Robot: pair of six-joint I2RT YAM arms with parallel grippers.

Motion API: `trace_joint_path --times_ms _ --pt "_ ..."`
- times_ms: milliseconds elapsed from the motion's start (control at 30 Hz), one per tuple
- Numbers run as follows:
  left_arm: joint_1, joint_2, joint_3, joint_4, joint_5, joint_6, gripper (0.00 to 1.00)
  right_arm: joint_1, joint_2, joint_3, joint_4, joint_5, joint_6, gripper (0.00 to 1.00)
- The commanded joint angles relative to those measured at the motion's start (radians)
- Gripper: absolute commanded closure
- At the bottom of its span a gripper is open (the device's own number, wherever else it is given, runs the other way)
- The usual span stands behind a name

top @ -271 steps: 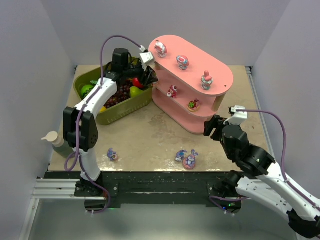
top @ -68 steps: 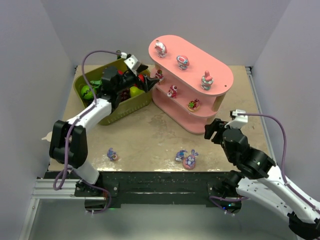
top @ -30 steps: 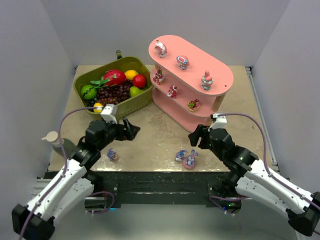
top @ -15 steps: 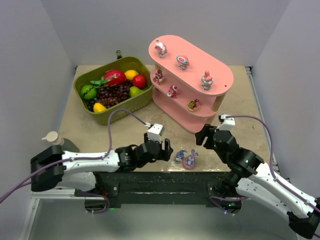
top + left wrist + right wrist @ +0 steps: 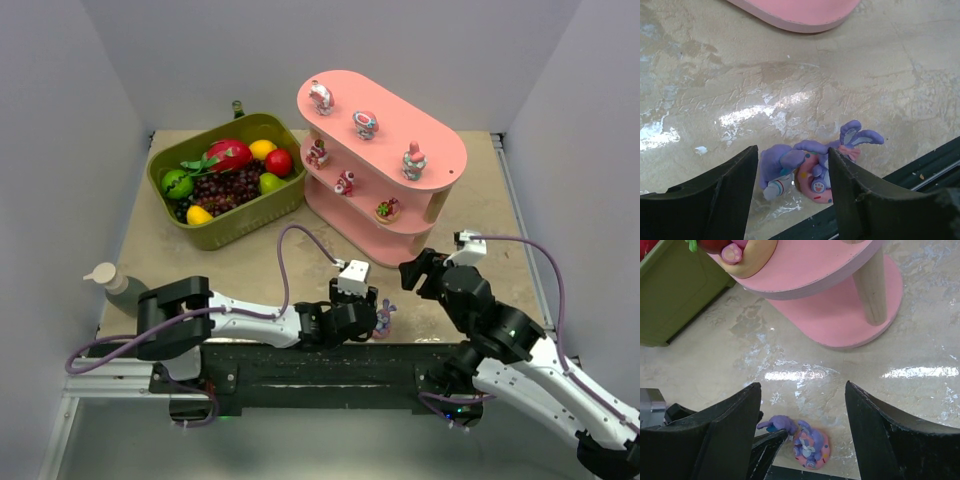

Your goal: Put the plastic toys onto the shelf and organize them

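Two plastic toys lie side by side at the table's near edge: a small purple figurine (image 5: 771, 167) and a blue-pink bunny on a pink ring (image 5: 816, 177). My left gripper (image 5: 792, 162) is down over both, open, one finger on each side of the purple figurine. The left finger stands off the purple figurine; the right finger's edge overlaps the bunny. In the top view the left gripper (image 5: 365, 312) sits on the pair. My right gripper (image 5: 415, 268) hovers open just right of them, with the bunny (image 5: 812, 447) below it. The pink shelf (image 5: 440, 150) carries several toys on its top and middle boards.
An olive-green basket (image 5: 225, 228) of plastic fruit stands left of the shelf. A pump bottle (image 5: 115, 283) stands at the table's left edge. The left arm lies stretched along the near edge. The shelf's base board (image 5: 840, 325) is close ahead of the right gripper.
The left arm has swept from the left along the near edge to the two toys, and its jaws have opened wider. The right gripper has shifted slightly toward the near edge.
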Motion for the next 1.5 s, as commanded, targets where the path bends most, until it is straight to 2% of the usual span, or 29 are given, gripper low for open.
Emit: trace_joint_path --times_ms 0,200,500,600,700,733,800,833,933,1067,1267,1333,1467 --pt "-0.002 0.03 0.043 0.007 -0.073 -0.044 0.4 -0.002 -0.012 0.036 -0.014 0.023 0.017 0.28" --pt "-0.004 0.079 0.065 -0.021 -0.073 -0.056 0.45 -0.002 -0.024 0.033 -0.007 0.016 0.01 0.28" --pt "-0.005 0.12 0.074 -0.037 -0.113 -0.07 0.46 -0.002 -0.026 0.033 -0.002 0.011 0.001 0.28" --pt "-0.007 0.131 0.082 -0.036 -0.122 -0.064 0.51 -0.002 -0.028 0.033 -0.001 0.01 0.001 0.28" --pt "-0.01 0.137 0.086 -0.037 -0.129 -0.056 0.63 -0.002 -0.029 0.033 -0.002 0.01 0.001 0.28" --pt "-0.01 0.137 0.086 -0.037 -0.13 -0.056 0.7 -0.002 -0.029 0.033 -0.002 0.011 0.001 0.28" --pt "-0.01 0.133 0.085 -0.044 -0.138 -0.054 0.78 -0.002 -0.028 0.033 -0.002 0.011 0.002 0.28" --pt "-0.01 0.131 0.083 -0.044 -0.142 -0.053 0.86 -0.002 -0.029 0.033 -0.004 0.013 0.002 0.28" --pt "-0.01 0.116 0.071 -0.024 -0.159 -0.01 0.96 -0.002 -0.032 0.034 -0.007 0.017 0.005 0.28" --pt "0.008 0.065 0.011 0.118 -0.146 0.155 1.0 -0.002 -0.037 0.036 -0.007 0.02 0.007 0.28" --pt "0.087 -0.062 -0.111 0.393 0.034 0.485 1.0 -0.002 -0.052 0.036 -0.011 0.031 0.011 0.28" --pt "0.123 -0.091 -0.13 0.449 0.136 0.591 1.0 -0.002 -0.058 0.037 -0.016 0.037 0.016 0.28" --pt "0.219 -0.137 -0.197 0.617 0.397 0.683 1.0 -0.002 -0.084 0.042 -0.024 0.049 0.02 0.28"
